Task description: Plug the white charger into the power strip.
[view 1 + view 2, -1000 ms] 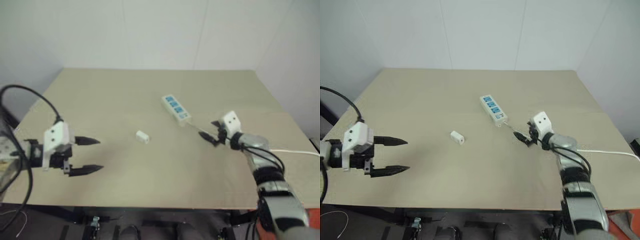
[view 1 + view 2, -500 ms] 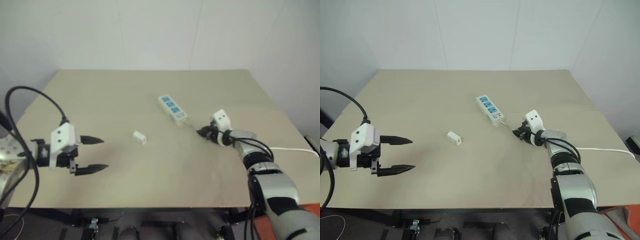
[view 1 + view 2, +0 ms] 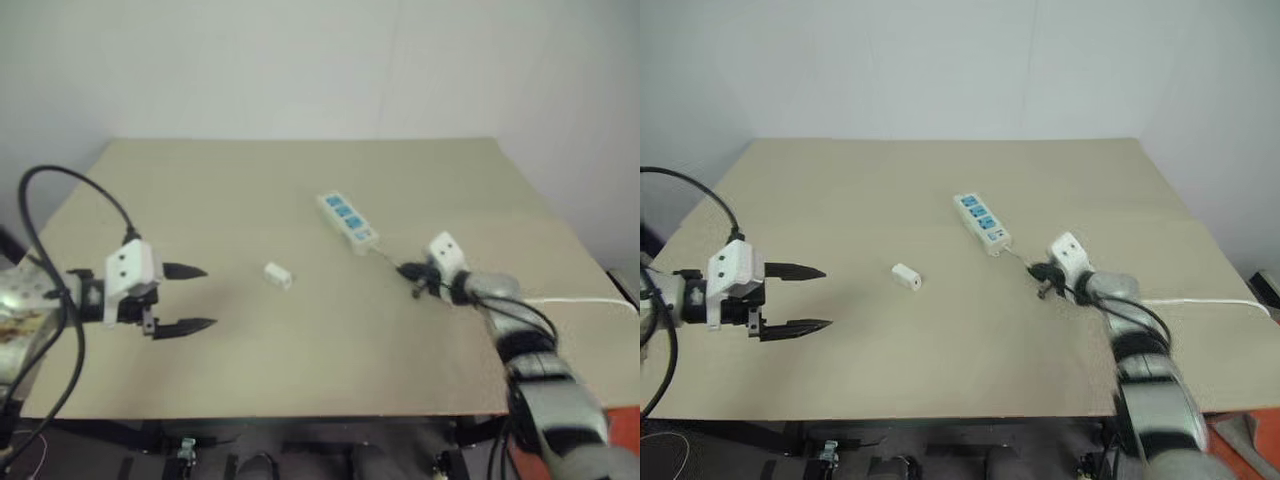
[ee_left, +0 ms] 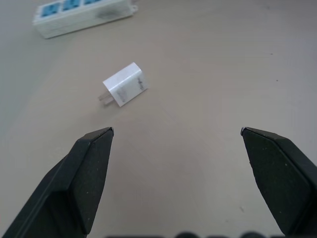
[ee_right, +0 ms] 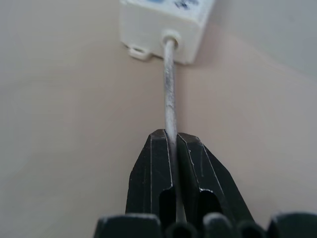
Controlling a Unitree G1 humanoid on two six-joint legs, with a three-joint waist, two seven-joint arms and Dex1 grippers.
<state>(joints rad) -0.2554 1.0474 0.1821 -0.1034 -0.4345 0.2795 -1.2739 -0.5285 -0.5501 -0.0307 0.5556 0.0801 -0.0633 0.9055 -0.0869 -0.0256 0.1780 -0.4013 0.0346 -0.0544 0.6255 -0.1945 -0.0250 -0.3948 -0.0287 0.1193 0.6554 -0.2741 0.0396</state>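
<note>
The white charger (image 3: 905, 276) lies on its side in the middle of the tan table; its prongs show in the left wrist view (image 4: 125, 85). The power strip (image 3: 981, 222), white with blue sockets, lies slanted behind it to the right. A thin white cord (image 5: 169, 94) leaves the strip's near end (image 5: 163, 20). My right gripper (image 3: 1041, 275) is shut on this cord a short way from the strip. My left gripper (image 3: 810, 298) hovers open at the left, fingers (image 4: 89, 168) pointing toward the charger and well short of it.
The cord (image 3: 1200, 302) runs on to the table's right edge. A black cable (image 3: 70, 200) loops above my left arm at the table's left side. A white wall stands behind the table (image 3: 890, 190).
My right gripper has shut on the strip's cord and drawn back toward me a little. The left gripper is about where it was, still open. The camera shifted slightly.
</note>
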